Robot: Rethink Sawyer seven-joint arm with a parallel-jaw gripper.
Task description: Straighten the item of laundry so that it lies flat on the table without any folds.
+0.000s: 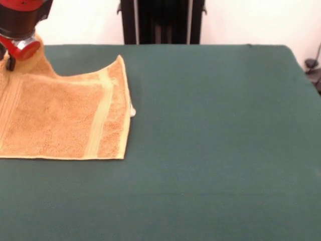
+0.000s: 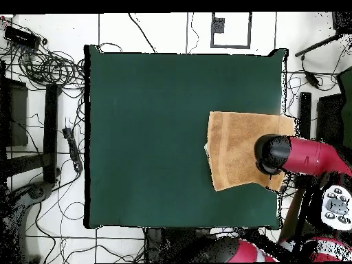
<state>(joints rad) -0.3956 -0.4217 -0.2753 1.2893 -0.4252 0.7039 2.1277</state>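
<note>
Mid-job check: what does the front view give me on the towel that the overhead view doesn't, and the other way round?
Front only: the towel rises from the table to a peak at its far corner under the end effector, and a small white tag shows at one edge. The end effector is clamped on the towel.

Overhead only: the whole towel outline lies near one table edge, partly covered by the arm.

Both: most of the towel lies flat.
</note>
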